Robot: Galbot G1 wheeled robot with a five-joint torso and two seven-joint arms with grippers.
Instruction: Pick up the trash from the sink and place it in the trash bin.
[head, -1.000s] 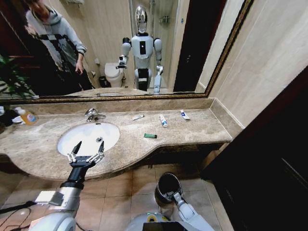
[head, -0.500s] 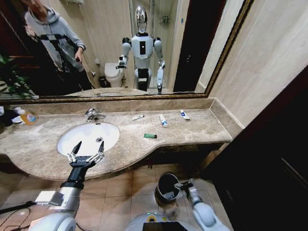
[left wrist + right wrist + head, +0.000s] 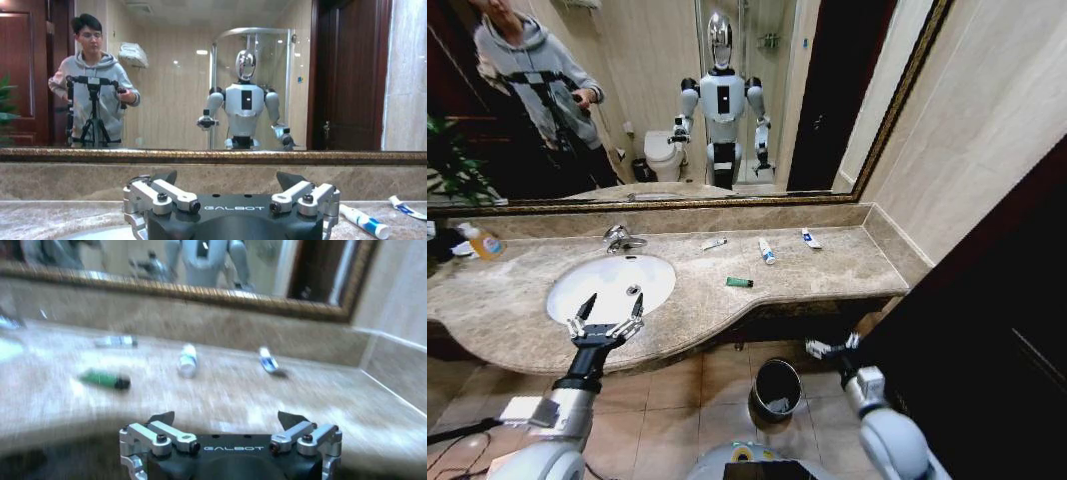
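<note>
The trash lies on the marble counter to the right of the sink (image 3: 577, 300): a green packet (image 3: 739, 282) (image 3: 103, 379), a white tube with blue marks (image 3: 767, 250) (image 3: 188, 360), a second tube (image 3: 811, 238) (image 3: 268, 360) and a small whitish piece (image 3: 714, 243) (image 3: 115, 341). The black trash bin (image 3: 761, 375) stands on the floor under the counter, with something pale inside. My right gripper (image 3: 832, 346) (image 3: 227, 417) is open and empty, just right of and above the bin, below the counter edge. My left gripper (image 3: 605, 315) (image 3: 227, 176) hangs open over the basin's front rim.
A chrome faucet (image 3: 619, 238) stands behind the basin. A clear bottle with an orange label (image 3: 482, 241) sits at the far left of the counter. A mirror runs along the wall. A dark cabinet (image 3: 987, 330) closes off the right side.
My right arm has lifted away from the bin, moving up and to the right toward the counter edge. The left gripper has stayed put.
</note>
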